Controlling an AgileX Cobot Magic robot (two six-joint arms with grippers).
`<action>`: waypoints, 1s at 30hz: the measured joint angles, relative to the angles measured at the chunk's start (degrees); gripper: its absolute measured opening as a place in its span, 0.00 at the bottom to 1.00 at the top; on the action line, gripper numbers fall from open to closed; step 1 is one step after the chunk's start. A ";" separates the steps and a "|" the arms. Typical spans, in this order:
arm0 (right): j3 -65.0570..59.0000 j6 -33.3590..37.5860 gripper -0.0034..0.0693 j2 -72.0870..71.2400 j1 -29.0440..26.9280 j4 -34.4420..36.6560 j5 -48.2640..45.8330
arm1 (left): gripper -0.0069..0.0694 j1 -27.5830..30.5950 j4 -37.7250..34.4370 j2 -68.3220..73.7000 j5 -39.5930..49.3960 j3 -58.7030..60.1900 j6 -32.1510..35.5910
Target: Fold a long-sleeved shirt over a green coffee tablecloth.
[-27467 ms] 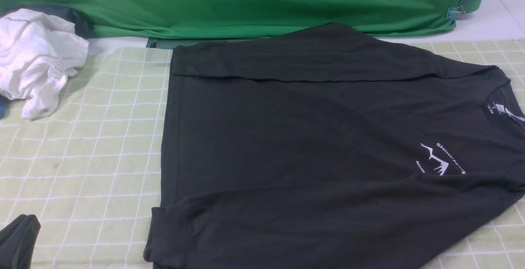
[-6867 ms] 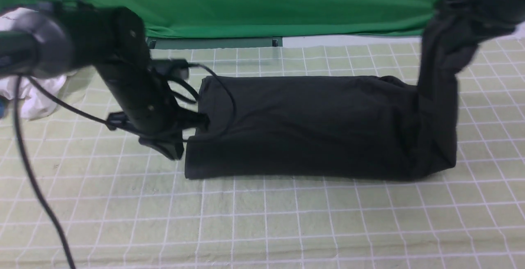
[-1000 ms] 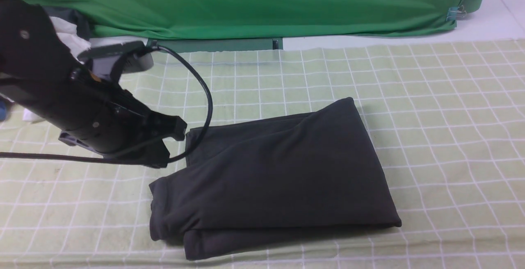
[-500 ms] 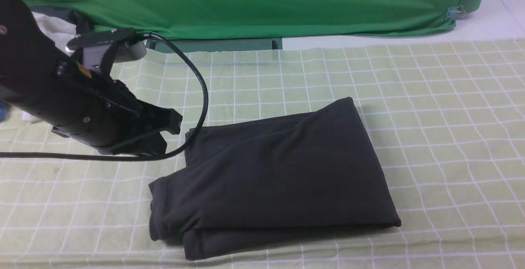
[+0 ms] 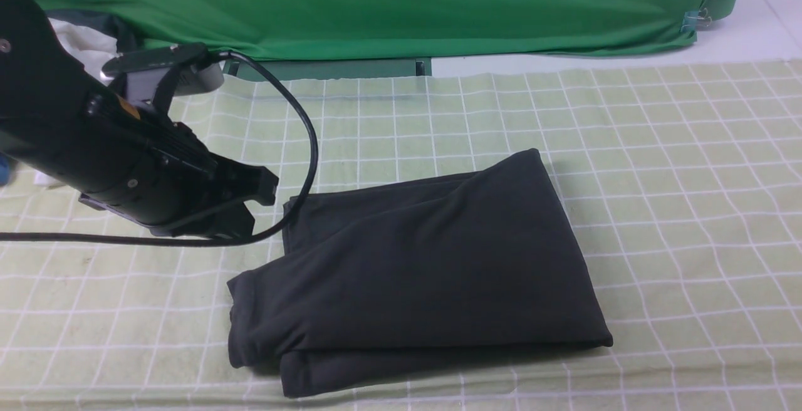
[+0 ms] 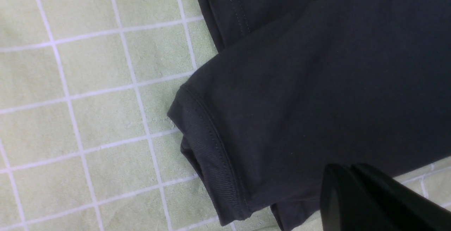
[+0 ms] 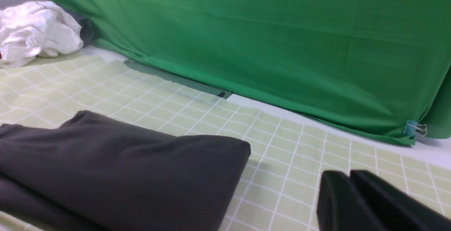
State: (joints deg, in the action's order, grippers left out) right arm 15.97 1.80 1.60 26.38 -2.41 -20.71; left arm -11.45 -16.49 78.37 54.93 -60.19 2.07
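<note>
Long-sleeved shirt (image 5: 420, 273) lies folded into a compact stack on the green coffee tablecloth (image 5: 689, 166), near the middle of the tabletop. Your left gripper (image 5: 254, 201) hovers just beside its far left corner, fingers closed on nothing. Right gripper (image 7: 348, 188) sits apart from the stack; fingers look pressed together and empty. Expect soft, limp knit that sags and slides between layers. Pinch all layers at the ribbed cuff (image 6: 211, 160) corner or a folded edge.

The black left arm (image 5: 94, 141) hides most of the crumpled white garment (image 5: 75, 41). The dark charcoal folded long-sleeved shirt (image 5: 413, 267) hides its own chest logo. The right claw (image 7: 352, 203) is cut off by the picture's edge.
</note>
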 joint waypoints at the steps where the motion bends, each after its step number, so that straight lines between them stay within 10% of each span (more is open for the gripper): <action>1: 0.00 0.00 0.12 0.00 0.00 0.00 0.08 | 0.11 0.00 0.00 0.00 0.00 0.00 0.00; 13: -5.37 0.00 0.15 -1.56 -0.99 -0.38 4.19 | 0.11 0.00 0.00 0.00 0.06 -0.04 0.00; 30: -14.32 0.00 0.21 -1.60 -17.10 -3.74 2.81 | 0.11 0.00 0.00 -0.05 -0.03 -0.04 0.00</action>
State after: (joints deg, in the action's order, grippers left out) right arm 1.65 1.80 0.00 9.27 -6.14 -17.90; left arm -11.45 -16.49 78.32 54.90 -60.23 2.07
